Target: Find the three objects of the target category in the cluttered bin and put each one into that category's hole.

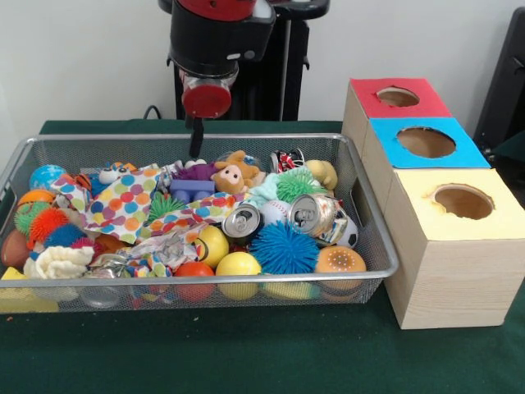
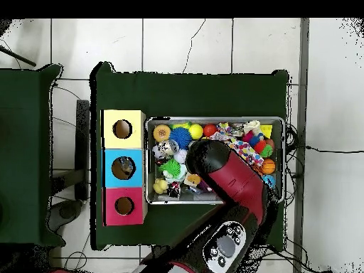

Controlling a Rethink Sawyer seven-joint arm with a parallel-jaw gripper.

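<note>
The tool [image 1: 197, 148] hangs above the far side of the wire bin [image 1: 373, 238], over the purple block [image 1: 191, 190] beside the stuffed animal [image 1: 236, 175]; whether it is spread or pressed together cannot be told. The bin sits on the green surface [image 1: 246, 353], packed with toys. Two crushed cans [image 1: 243, 222] [image 1: 314, 215] lie near its middle, beside a blue spiky ball [image 1: 284, 249]. The red box [image 1: 392, 98], blue box [image 1: 422, 144] and yellow box [image 1: 459, 238] stand just beside the bin, each with a round hole.
</note>
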